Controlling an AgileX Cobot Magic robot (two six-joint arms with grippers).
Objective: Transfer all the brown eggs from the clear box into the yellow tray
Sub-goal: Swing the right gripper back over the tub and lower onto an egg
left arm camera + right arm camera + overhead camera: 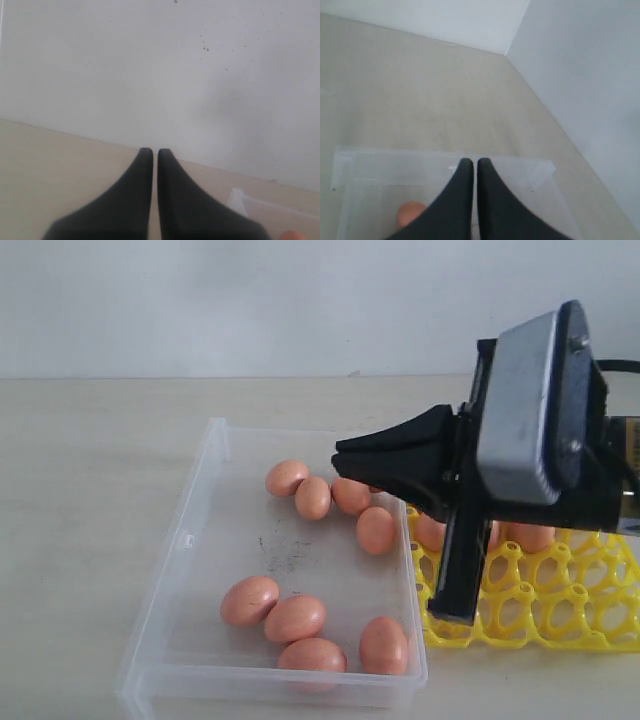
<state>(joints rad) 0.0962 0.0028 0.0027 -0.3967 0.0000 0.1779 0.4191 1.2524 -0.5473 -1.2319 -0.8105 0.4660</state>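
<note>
The clear box [185,540] lies left of centre and holds several brown eggs [295,618]: one cluster at its far side [313,498], another near its front wall. To its right the yellow tray [540,610] has a few eggs [530,536] in its far cups, partly hidden by the arm. My right gripper [338,458] hangs shut above the box's far right corner, nothing in it; its wrist view shows the gripper [474,161] over the box [380,160] with one egg [410,212] below. My left gripper [155,151] is shut and empty, outside the exterior view.
The pale wooden table [90,460] runs back to a white wall [250,300]. In the left wrist view a corner of the clear box [240,197] and the edge of an egg [292,235] show beside the fingers. The right arm's grey camera housing [535,410] blocks part of the tray.
</note>
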